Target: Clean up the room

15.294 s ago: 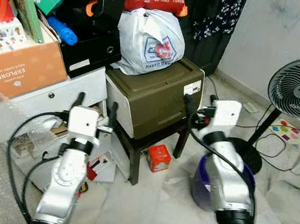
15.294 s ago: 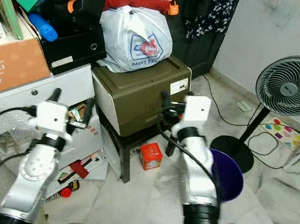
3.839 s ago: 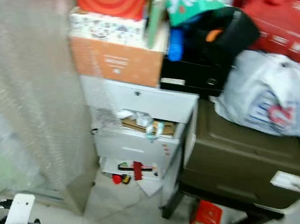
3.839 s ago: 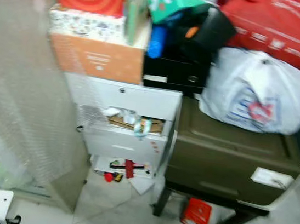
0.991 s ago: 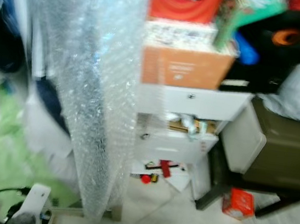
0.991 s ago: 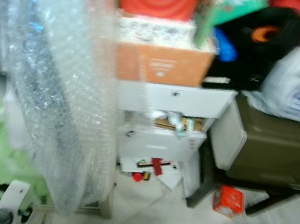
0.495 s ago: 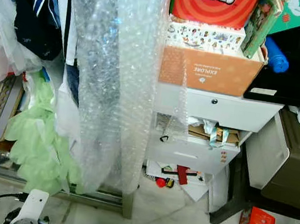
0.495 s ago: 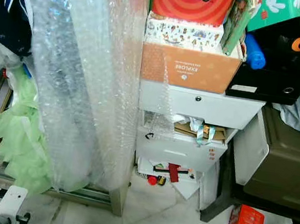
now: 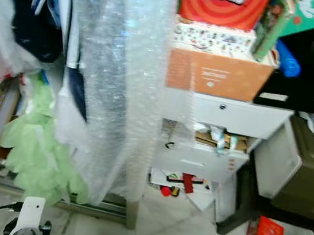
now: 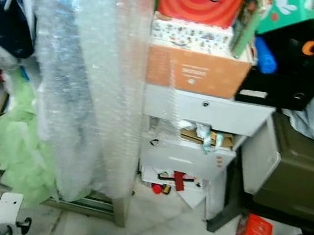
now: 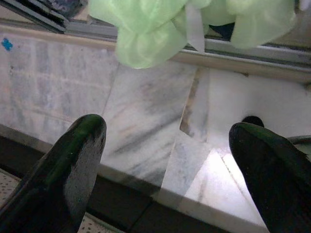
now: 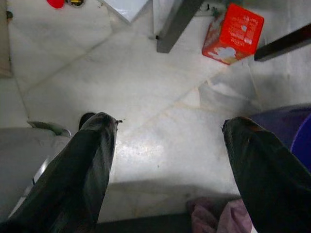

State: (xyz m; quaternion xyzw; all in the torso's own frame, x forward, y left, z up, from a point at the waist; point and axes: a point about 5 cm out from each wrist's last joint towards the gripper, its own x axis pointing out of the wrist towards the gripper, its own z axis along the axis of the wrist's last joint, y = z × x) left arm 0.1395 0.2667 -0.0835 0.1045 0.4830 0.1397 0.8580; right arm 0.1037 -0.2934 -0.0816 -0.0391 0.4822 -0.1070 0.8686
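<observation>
Both tools, left tool (image 11: 165, 160) and right tool (image 12: 170, 165), are held wide open and empty above the floor (image 12: 146, 97); red carton (image 12: 232, 34), lying far right by a dark leg, is judged light, rigid, best gripped across flat sides.

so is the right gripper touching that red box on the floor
Apart. In the right wrist view the open right gripper hangs above bare floor, and the red box lies well beyond its fingertips, beside a dark table leg.
</observation>
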